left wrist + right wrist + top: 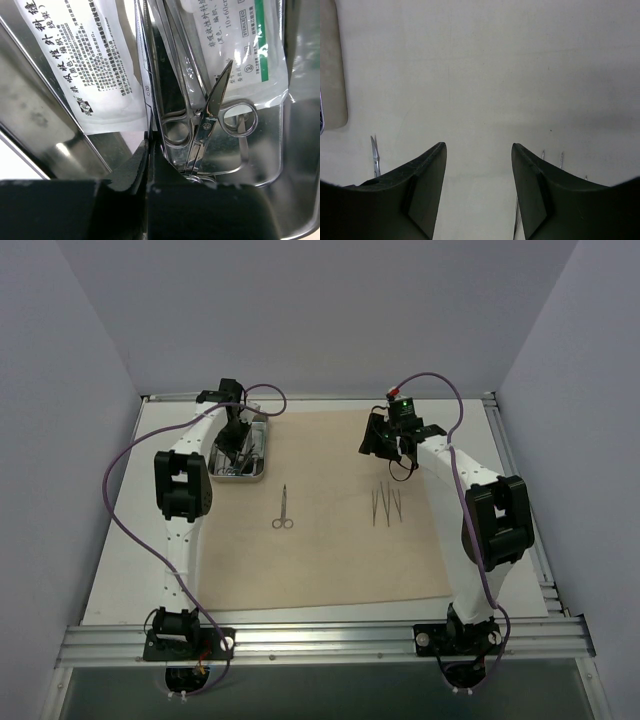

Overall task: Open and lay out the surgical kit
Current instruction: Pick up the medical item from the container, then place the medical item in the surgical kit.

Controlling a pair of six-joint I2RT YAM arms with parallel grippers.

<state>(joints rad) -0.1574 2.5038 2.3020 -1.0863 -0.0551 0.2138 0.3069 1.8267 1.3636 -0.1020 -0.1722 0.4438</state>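
Observation:
The beige cloth wrap [330, 560] lies spread flat as a large sheet. The steel tray [262, 472] stands at its far left corner. My left gripper [238, 440] reaches down into the tray. In the left wrist view the left gripper [149, 145] is shut on a pair of thin metal tweezers. Two packets and steel scissor-handled instruments [200, 125] lie beside it in the tray [45, 130]. One pair of scissors [283, 510] and thin tweezers [385, 505] lie on the cloth. My right gripper [385, 435] hovers open and empty above the cloth [495, 75].
The scissors' tip [375, 157] and the tweezers' tips [561, 159] show beside my right fingers. Grey walls stand on three sides. An aluminium rail [320, 640] runs along the near edge, and purple cables loop beside both arms.

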